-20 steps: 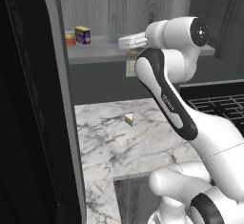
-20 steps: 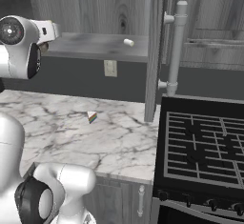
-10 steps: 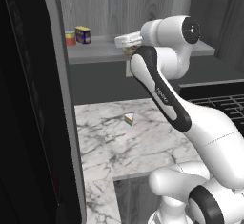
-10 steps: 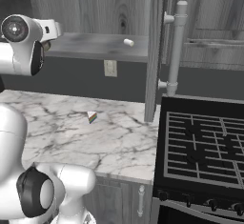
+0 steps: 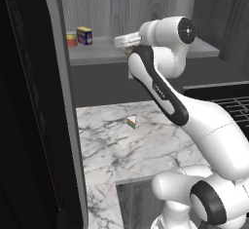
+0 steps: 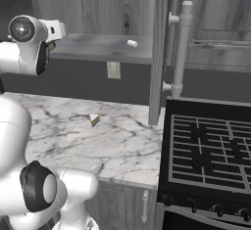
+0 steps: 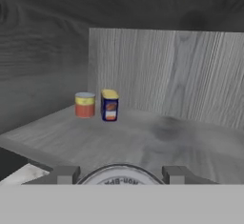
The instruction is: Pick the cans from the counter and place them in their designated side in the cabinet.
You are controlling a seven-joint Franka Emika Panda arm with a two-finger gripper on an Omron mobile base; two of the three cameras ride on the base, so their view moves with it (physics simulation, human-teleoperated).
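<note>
Left base view, left to right: tall black panel with a grey edge [image 5: 29,116] fills the left side; beside it the grey wood-grain wall cabinet [image 5: 160,1] with its smooth grey shelf board [image 5: 97,52]. On the shelf's far left stand a short red-and-yellow can [image 5: 71,39] and, just right of it and touching or nearly so, the boxy dark blue can with a yellow top [image 5: 84,35], both upright. Right of them the white arm's two-finger gripper [image 5: 127,45] hangs over the shelf's front edge, well apart from that pair. In the hand view a round silvery-topped can [image 7: 119,176] sits between the two dark finger tips [image 7: 66,175], so the jaws are clamped on it; only its lid rim shows there, label not readable. Below, the white marble counter with grey veins [image 5: 116,145] carries a small rainbow-striped wedge [image 5: 131,122] near its middle, lying alone. Right base view: a small pale object [image 6: 132,43] rests on the shelf right of the hand, shape unclear. Far right, a black stove grate [image 6: 211,150] adjoins the counter.
</note>
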